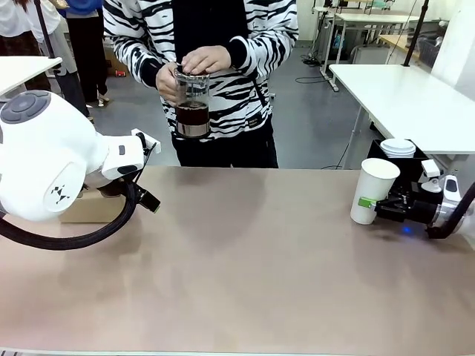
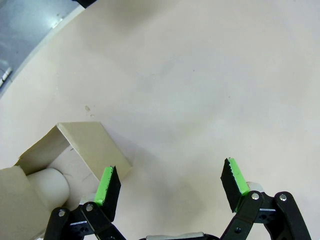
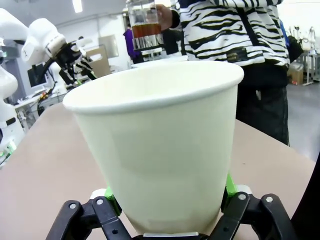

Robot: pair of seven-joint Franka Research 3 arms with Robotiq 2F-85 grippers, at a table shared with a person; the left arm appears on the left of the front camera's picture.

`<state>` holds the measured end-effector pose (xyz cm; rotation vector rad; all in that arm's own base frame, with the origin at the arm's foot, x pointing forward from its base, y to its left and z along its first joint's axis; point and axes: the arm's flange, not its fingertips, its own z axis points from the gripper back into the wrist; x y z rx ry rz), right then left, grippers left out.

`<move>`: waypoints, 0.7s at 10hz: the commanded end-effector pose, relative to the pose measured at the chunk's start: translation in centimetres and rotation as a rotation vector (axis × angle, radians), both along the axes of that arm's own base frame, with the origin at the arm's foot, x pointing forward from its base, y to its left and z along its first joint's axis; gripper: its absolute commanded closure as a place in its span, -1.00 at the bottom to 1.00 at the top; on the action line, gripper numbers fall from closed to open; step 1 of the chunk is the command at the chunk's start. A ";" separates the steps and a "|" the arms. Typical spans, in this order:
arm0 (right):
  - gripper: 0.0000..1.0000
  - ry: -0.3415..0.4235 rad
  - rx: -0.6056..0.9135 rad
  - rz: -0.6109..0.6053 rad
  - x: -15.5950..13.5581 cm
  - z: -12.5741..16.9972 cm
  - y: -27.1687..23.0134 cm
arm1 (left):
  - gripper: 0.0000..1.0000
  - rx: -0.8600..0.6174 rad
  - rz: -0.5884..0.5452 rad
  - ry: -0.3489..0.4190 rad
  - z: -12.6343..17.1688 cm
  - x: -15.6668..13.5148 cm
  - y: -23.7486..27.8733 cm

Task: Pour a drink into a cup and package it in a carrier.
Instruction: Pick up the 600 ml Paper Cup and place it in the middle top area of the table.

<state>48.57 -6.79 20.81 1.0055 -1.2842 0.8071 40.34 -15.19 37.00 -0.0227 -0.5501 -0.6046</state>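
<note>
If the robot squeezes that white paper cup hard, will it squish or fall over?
Probably squish. The paper cup looks thin-walled, so the right gripper, pads hugging its base, could dent it. It seems light: the drink sits in the person's jug. Tall with a narrow bottom, it might tip if shoved near the rim.

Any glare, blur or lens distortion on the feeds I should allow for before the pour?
Front view: even light, sharp, soft shadows on the table; cup clear. Right wrist view: wide lens bulges the cup, the jug behind looks slightly soft. Left wrist view: crisp, faint shadow beside the carrier.
</note>
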 end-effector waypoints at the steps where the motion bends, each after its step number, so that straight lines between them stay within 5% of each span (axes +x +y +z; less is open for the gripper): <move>1: -0.60 0.002 0.004 -0.007 0.0 -0.1 0.0 | -1.00 -0.002 0.000 0.000 0.0 0.0 0.0; 4: -0.60 0.001 0.000 -0.001 0.0 0.0 0.0 | -1.00 -0.002 0.000 0.000 0.0 0.0 0.0; 7: -0.60 0.030 -0.027 -0.134 -1.6 7.8 5.8 | -1.00 -0.002 0.000 0.000 0.0 0.0 0.0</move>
